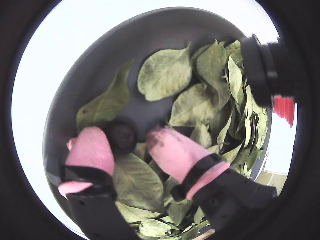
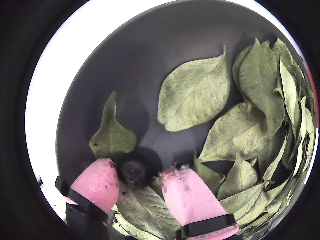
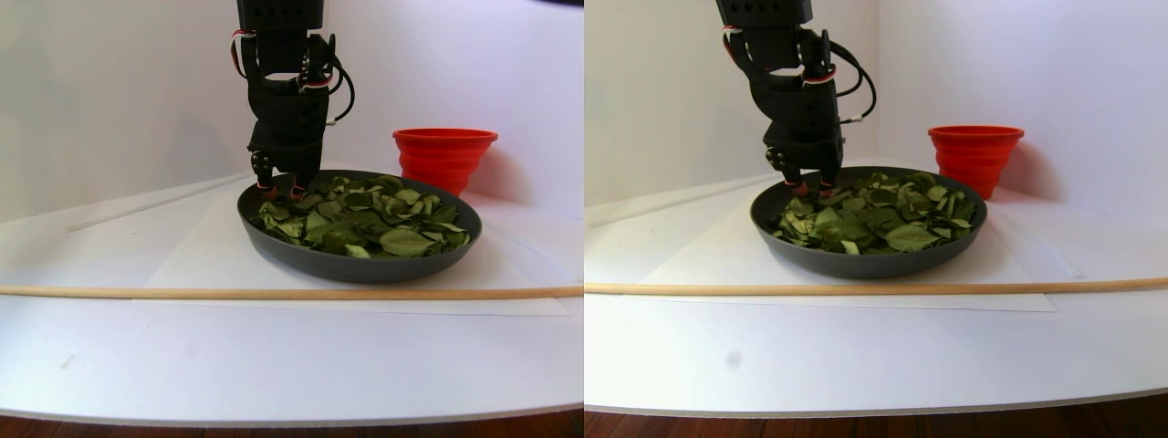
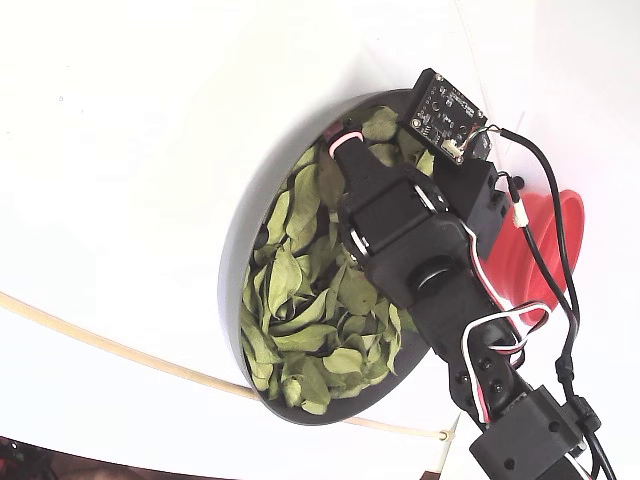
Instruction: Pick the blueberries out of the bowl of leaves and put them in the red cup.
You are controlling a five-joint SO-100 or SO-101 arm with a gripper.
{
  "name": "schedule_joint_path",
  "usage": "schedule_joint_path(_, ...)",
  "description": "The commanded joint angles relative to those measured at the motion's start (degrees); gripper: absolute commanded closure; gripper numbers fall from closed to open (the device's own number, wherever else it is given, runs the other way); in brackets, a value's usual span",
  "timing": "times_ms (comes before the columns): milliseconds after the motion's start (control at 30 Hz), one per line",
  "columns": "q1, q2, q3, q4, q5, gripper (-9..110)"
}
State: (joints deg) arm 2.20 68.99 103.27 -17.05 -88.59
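White table [image 3: 274, 365] and white walls fill the stereo pair view, with a thin wooden stick [image 3: 274, 293] lying across the front. On the table sits the dark grey bowl [image 3: 356, 265], heaped with green leaves [image 3: 365, 224]. The red cup [image 3: 444, 157] stands just behind the bowl, to its right. The black arm [image 3: 287, 100] reaches down at a slant to the bowl's left rear part, its pink tips among the leaves.

From the fixed view, the arm [image 4: 420, 250] lies across the bowl [image 4: 232, 300], with the leaves [image 4: 310, 320] piled towards the lower side and the cup [image 4: 535, 250] partly hidden beyond the arm.

One wrist view shows the two pink fingers [image 1: 92, 150] apart, standing on either side of a single dark blueberry [image 1: 122, 136]. The left finger touches it; the right finger is just beside it, with a narrow gap. The berry rests on the bowl's bare grey floor [image 1: 100, 65] at the edge of the leaves.

Another wrist view shows the same: the gripper [image 2: 140, 177] open around the blueberry [image 2: 132, 171], not yet closed on it, with a curled leaf [image 2: 112, 135] just beyond.
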Motion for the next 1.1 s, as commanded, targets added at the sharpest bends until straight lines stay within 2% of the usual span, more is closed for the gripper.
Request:
schedule_joint_path(0, 0.5, 0.9, -3.0, -1.7, -0.2, 85)
schedule_joint_path(333, 0.8, -1.1, -4.3, -2.1, -0.2, 83)
schedule_joint_path(1067, 1.0, -2.4, -4.2, -2.4, -0.5, 90)
